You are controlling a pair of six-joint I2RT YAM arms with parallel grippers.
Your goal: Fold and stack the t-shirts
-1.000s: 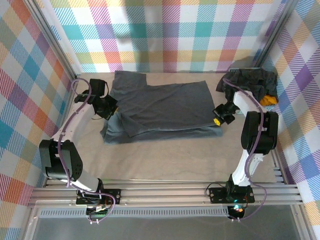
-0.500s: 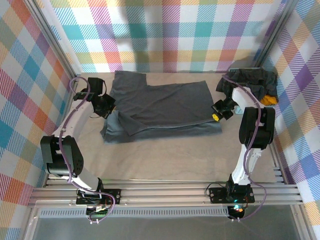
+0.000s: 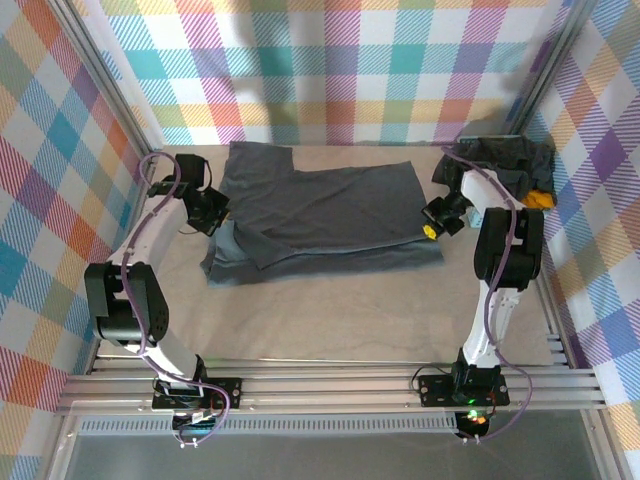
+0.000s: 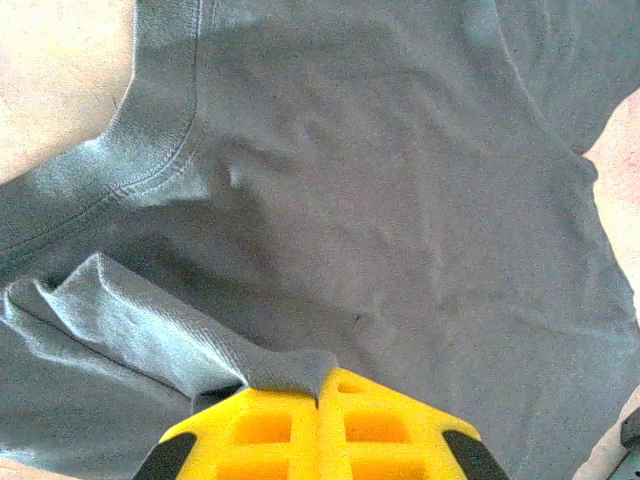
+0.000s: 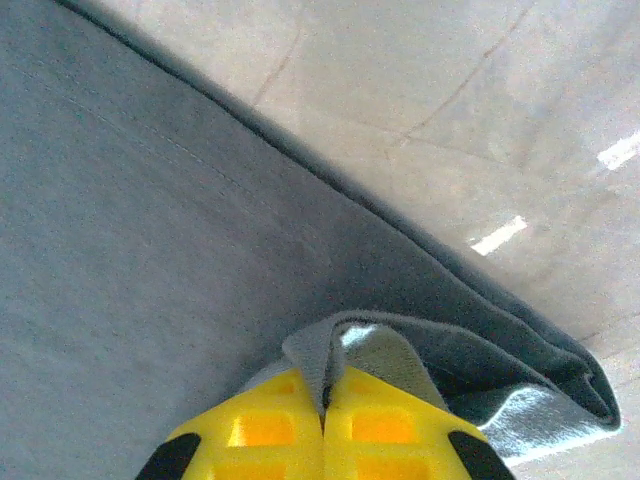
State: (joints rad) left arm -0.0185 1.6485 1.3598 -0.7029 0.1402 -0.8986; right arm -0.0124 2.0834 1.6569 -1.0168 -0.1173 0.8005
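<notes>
A plain dark grey t-shirt (image 3: 330, 215) lies half folded across the middle of the table, its near part doubled over towards the back. My left gripper (image 3: 212, 216) is shut on the shirt's left edge; in the left wrist view a fold of grey cloth (image 4: 240, 360) is pinched between the yellow fingers (image 4: 390, 420). My right gripper (image 3: 433, 226) is shut on the shirt's right edge, with a grey fold (image 5: 345, 355) clamped between its yellow fingers (image 5: 265, 430). A heap of dark shirts (image 3: 505, 160) with an orange-yellow one (image 3: 540, 199) sits at the back right.
The beige table surface (image 3: 330, 320) stretches in front of the shirt to the metal rail (image 3: 330, 385). Checked cloth walls (image 3: 330, 70) close in the back and both sides. The heap of shirts lies just behind my right arm.
Both grippers have carried the shirt's edges a little further towards the back, dragging the folded layer with them. The right arm has shifted a little.
</notes>
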